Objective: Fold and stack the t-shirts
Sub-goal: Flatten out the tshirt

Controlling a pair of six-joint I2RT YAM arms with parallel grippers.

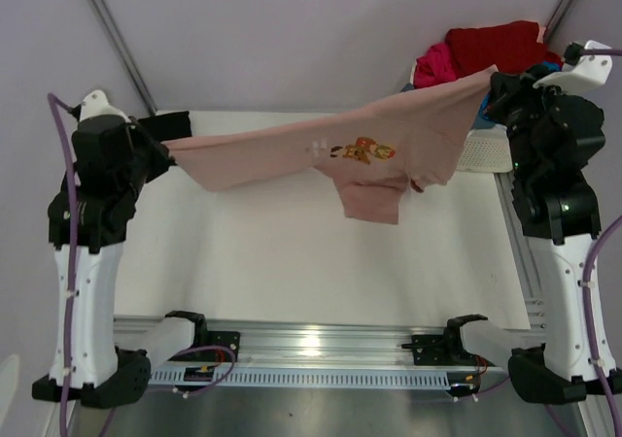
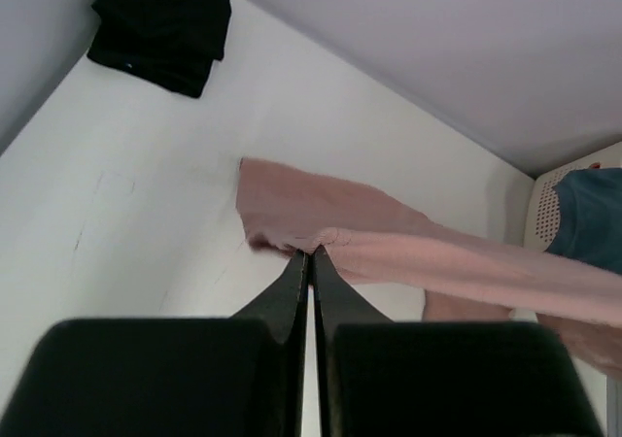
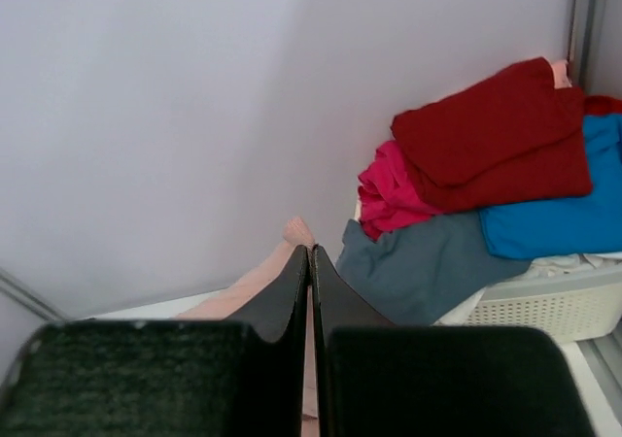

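A dusty-pink t-shirt (image 1: 389, 155) with a small orange chest print hangs stretched above the table between both arms. My left gripper (image 1: 167, 152) is shut on its left end; the left wrist view shows the pink cloth (image 2: 408, 252) pinched at the tips of the left gripper (image 2: 311, 252). My right gripper (image 1: 494, 78) is shut on the shirt's right end; in the right wrist view a pink tuft (image 3: 296, 231) pokes past the tips of the right gripper (image 3: 309, 251). A folded black t-shirt (image 2: 163, 29) lies at the table's far left corner. Red (image 3: 496, 131), magenta (image 3: 389, 189), slate-blue (image 3: 418, 262) and bright-blue (image 3: 544, 218) tees are heaped in the basket.
The white slatted laundry basket (image 1: 481, 151) stands at the far right corner of the white table (image 1: 272, 272). A grey wall closes the back, with a slanted metal pole (image 1: 117, 39) at the left.
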